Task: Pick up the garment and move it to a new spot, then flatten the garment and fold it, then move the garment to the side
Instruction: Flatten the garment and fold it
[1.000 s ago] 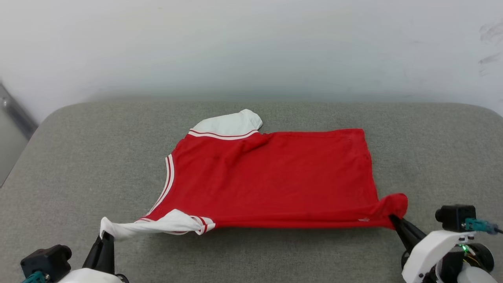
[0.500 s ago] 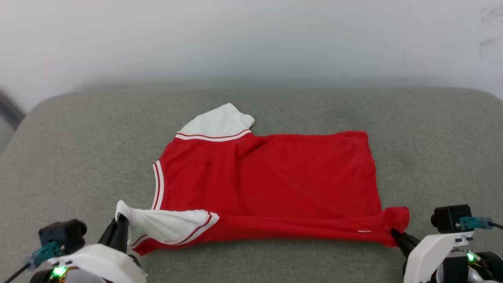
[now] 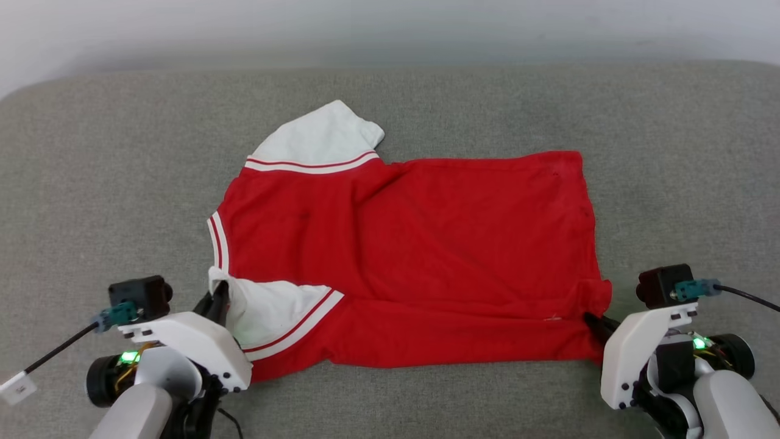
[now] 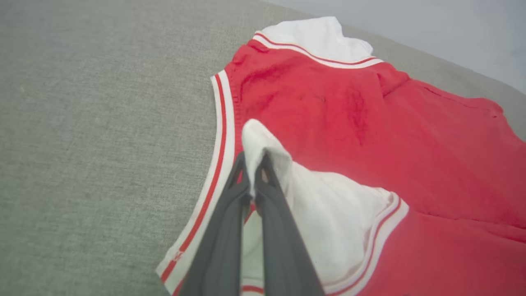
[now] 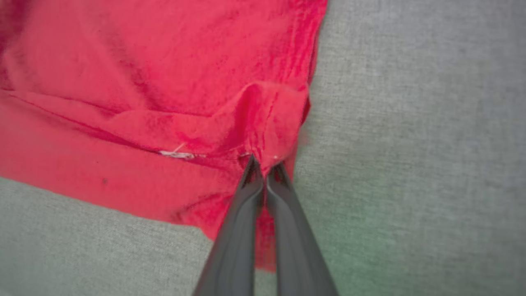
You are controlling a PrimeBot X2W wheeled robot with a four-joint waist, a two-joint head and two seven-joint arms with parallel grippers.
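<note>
Pinching the garment [image 3: 426, 244] on the grey cushion [image 3: 109, 183], plain red side up: my left gripper [image 4: 251, 158] is clamped on the near white sleeve [image 4: 328, 213], my right gripper [image 5: 265, 162] on the near hem corner [image 5: 271, 119]. Both bites look thin, so uneven pulling could slip a corner out or skew the fold, I reckon. No readable writing; a small white scrap [image 5: 176, 154] at the seam is too small to read.

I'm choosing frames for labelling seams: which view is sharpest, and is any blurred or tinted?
Head view: sharp and evenly lit, the garment casting little shadow. Left wrist view: cloth fairly crisp, the left gripper soft up close. Right wrist view: softest overall, the right gripper blurred, a green tint on the grey surface at lower right.
</note>
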